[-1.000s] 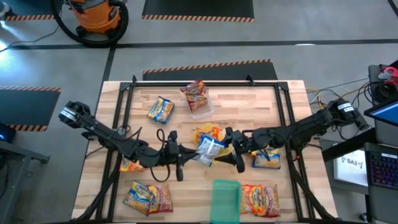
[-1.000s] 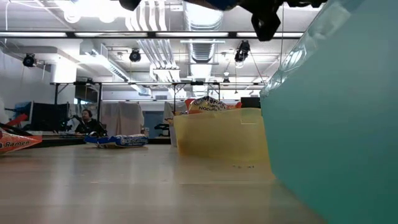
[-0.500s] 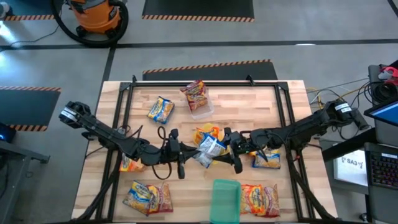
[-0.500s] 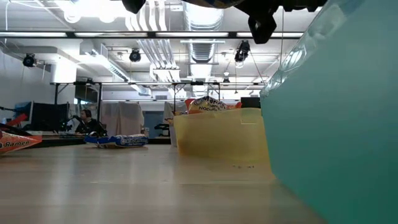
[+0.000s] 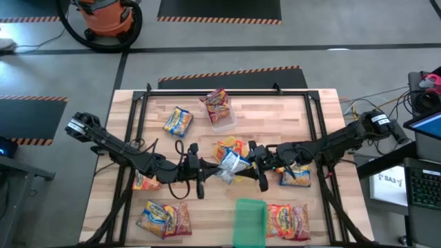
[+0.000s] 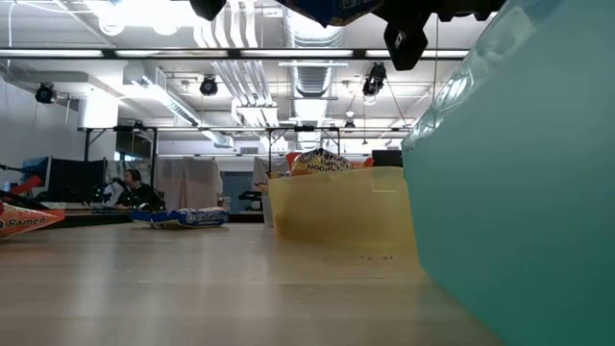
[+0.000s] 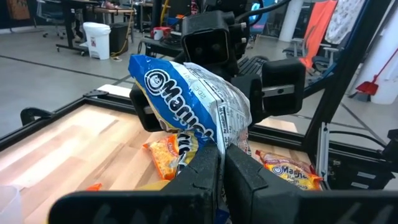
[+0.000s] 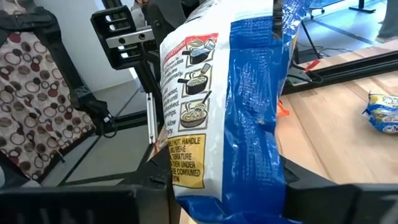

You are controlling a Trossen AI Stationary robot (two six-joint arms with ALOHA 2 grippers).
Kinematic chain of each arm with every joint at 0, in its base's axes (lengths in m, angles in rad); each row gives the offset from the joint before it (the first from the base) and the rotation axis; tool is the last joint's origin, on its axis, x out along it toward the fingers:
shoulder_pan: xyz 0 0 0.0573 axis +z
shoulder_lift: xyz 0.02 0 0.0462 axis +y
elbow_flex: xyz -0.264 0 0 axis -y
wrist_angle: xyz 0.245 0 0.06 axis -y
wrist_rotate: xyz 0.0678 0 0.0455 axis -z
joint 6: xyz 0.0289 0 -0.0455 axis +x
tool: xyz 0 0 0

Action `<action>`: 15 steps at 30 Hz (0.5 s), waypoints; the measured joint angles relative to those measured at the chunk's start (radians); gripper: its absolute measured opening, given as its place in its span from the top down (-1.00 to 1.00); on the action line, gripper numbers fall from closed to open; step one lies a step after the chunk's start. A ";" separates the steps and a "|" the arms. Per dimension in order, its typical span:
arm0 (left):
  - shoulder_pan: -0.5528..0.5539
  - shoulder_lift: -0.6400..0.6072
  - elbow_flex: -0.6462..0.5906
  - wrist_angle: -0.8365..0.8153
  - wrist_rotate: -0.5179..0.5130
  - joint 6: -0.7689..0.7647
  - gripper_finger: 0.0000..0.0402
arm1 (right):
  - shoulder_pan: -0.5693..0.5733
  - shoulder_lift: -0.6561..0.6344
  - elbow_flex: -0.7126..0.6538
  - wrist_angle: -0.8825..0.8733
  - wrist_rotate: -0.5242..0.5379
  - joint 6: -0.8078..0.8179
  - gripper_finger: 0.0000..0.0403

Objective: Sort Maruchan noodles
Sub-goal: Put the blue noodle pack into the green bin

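A blue and white Maruchan packet (image 5: 231, 162) hangs in the air over the table's middle, between my two grippers. My left gripper (image 5: 215, 169) reaches in from the left and is shut on it (image 7: 221, 163). My right gripper (image 5: 242, 164) faces it from the right. Its two fingers (image 7: 280, 84) stand close on either side of the packet (image 8: 224, 106). I cannot tell whether they touch it. Other packets lie on the table: blue and yellow ones (image 5: 178, 122), (image 5: 295, 176), orange and red ones (image 5: 164, 219), (image 5: 288, 220). My left gripper pinches the blue packet by its crinkled edge (image 7: 219, 134) between the two fingers (image 7: 202, 171), coming level from the table's left. The packet stands up above the fingertips, lifted clear of the table.
A clear tray (image 5: 224, 122) near the far edge holds a red packet (image 5: 217, 103). A yellow tray (image 5: 238, 146) with orange packets sits under the grippers, and a green tray (image 5: 249, 220) sits at the near edge. An orange packet (image 5: 142, 182) lies under the left arm.
The right gripper has shifted a little toward the far edge and closer to the left gripper. The blue packet between them has moved slightly toward the far edge and stands more bunched than before.
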State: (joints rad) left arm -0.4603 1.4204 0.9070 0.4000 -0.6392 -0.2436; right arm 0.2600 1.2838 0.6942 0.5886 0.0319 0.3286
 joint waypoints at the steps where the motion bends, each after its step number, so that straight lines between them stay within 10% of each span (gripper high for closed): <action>1: 0.000 0.000 0.000 0.000 0.000 0.000 1.00 | 0.000 0.000 0.000 -0.003 0.000 0.000 0.39; 15: 0.000 -0.001 0.000 0.007 -0.008 0.046 0.53 | 0.001 -0.005 0.001 -0.042 -0.007 -0.024 0.43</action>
State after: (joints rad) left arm -0.4599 1.4197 0.9070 0.4067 -0.6468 -0.1973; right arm 0.2611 1.2786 0.6949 0.5461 0.0251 0.3049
